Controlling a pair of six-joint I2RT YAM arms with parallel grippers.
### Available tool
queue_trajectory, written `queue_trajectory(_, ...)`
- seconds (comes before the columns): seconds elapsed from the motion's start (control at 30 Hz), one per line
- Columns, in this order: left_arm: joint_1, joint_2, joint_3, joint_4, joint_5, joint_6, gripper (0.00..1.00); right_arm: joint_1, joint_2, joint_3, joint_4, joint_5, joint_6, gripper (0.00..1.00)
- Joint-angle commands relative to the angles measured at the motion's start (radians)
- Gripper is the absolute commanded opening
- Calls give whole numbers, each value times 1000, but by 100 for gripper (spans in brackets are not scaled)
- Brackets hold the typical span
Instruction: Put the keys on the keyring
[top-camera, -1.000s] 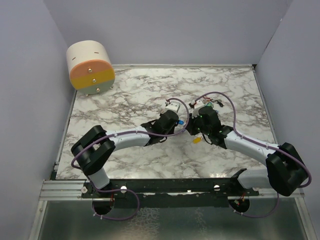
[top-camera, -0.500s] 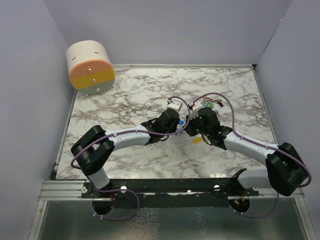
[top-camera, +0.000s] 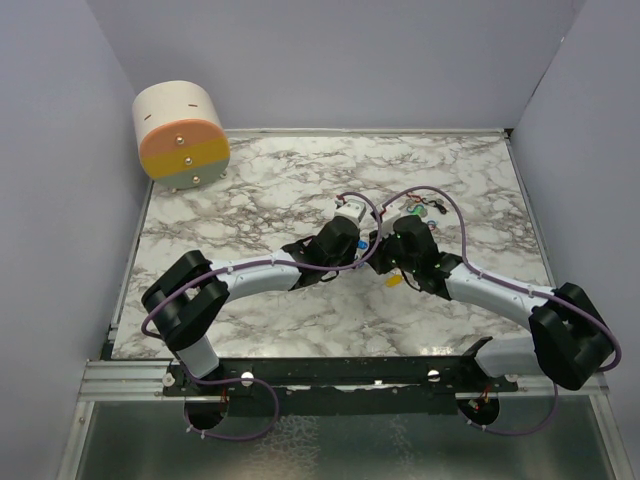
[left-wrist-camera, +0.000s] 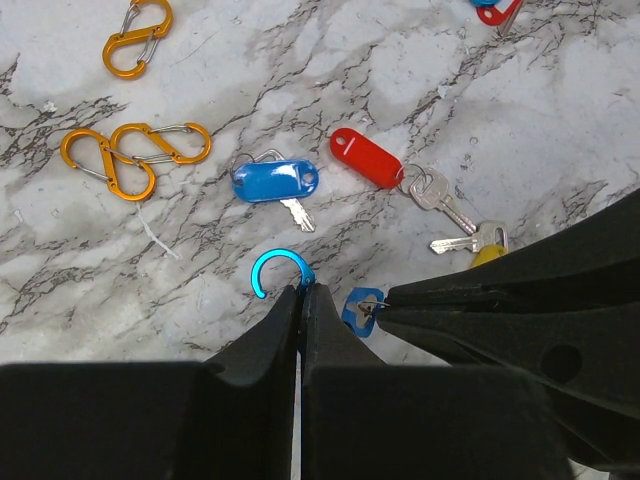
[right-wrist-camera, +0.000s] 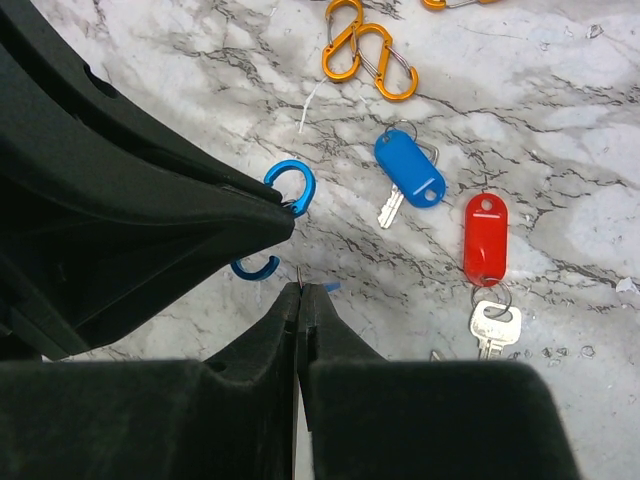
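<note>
- Low in the middle of the left wrist view, the left pincer (left-wrist-camera: 302, 292) is clamped shut on the keyring (left-wrist-camera: 279, 268), a blue open hook whose curve sticks up past the tips.
- Just to its right is the right pincer (left-wrist-camera: 389, 297), also closed. It seems to pinch the wire loop of a small blue tag (left-wrist-camera: 358, 308), which sits near the hook's end but apart from it.
- Nothing hangs on the keyring yet, so I judge the first threading to be in hand, not done.
- The rest of the keys lie loose on the desk (left-wrist-camera: 560, 120): the blue-tagged key (left-wrist-camera: 275, 184) at frame centre, and to its right the red tag (left-wrist-camera: 366, 158) with its silver keys (left-wrist-camera: 445, 205).
- A yellow head (left-wrist-camera: 487, 256) peeks out beside the right pincer.
- The orange clips (left-wrist-camera: 135, 158) at upper left lie apart from the work.
</note>
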Motion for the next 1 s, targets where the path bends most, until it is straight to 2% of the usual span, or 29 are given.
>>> queue_trajectory(0.0,-10,-2,32,29,26,-3,0,11,7,-4,36,-19,-15,1)
queue_trajectory(0.97,-11,5,31,30,53,6,0,27,-5,-7,42,3,-19,1)
